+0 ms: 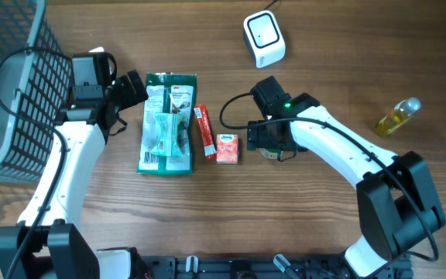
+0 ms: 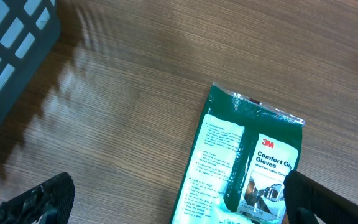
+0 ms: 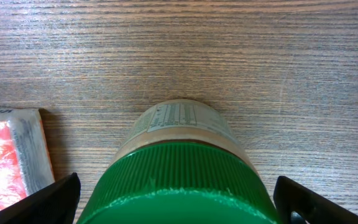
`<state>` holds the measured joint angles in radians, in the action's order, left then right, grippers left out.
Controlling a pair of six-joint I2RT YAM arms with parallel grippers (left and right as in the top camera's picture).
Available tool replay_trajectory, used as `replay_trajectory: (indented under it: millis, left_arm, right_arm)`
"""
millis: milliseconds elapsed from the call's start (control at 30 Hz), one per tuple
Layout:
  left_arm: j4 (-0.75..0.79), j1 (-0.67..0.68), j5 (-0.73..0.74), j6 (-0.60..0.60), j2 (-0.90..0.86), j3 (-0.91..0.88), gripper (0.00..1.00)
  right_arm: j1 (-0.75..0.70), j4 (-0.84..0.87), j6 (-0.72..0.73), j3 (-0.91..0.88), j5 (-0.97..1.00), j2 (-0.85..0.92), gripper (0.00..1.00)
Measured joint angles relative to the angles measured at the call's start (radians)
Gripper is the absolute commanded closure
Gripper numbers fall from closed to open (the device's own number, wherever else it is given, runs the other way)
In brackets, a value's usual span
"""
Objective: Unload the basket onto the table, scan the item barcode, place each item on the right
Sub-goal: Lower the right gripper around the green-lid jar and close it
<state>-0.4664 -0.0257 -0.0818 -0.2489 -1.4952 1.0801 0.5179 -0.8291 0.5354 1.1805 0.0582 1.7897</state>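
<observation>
Early stage: right gripper (image 3: 176,194) jaws apart straddling the green-lidded jar (image 3: 179,121) on the tabletop (image 1: 207,225), left gripper (image 2: 176,196) apart and empty, nothing lifted, scanner (image 1: 263,39) pass not yet done.

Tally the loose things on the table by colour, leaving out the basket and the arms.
Green: 2 (glove pack, green-lidded jar)
Red: 2 (slim packet, tissue pack)
Yellow: 1 (bottle)
White: 1 (scanner)
Total: 6

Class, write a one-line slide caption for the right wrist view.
Open jaws flank a green-lidded jar on the wooden table, a red packet beside it.
</observation>
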Motion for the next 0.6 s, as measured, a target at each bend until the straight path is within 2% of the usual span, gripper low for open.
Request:
replay_trajectory:
  millis: [33, 67, 100, 200, 400, 500, 600]
  left_arm:
    - [0.0, 0.0, 0.0, 0.0, 0.0, 0.0, 0.0]
    - [0.0, 0.0, 0.0, 0.0, 0.0, 0.0, 0.0]
    - [0.0, 0.0, 0.0, 0.0, 0.0, 0.0, 0.0]
    - [0.0, 0.0, 0.0, 0.0, 0.0, 0.0, 0.0]
    - [0.0, 0.0, 0.0, 0.0, 0.0, 0.0, 0.0]
    - [0.0, 0.0, 0.0, 0.0, 0.0, 0.0, 0.0]
    - [0.0, 0.0, 0.0, 0.0, 0.0, 0.0, 0.0]
  right_arm:
    - [0.0, 0.0, 0.003, 0.0, -0.003, 0.0, 0.04]
    - [0.0, -0.001, 0.002, 0.0, -0.004, 0.0, 0.2]
    - [0.0, -0.005, 0.002, 0.0, -0.006, 0.0, 0.27]
    - [0.0, -0.011, 0.026, 0.0, -0.008, 0.0, 0.27]
    - [0.0, -0.016, 0.229, 0.0, -0.009, 0.0, 0.28]
    - [0.0, -0.017, 0.276, 0.0, -0.009, 0.0, 0.32]
    - [0.0, -0.017, 0.237, 0.0, -0.01, 0.0, 0.38]
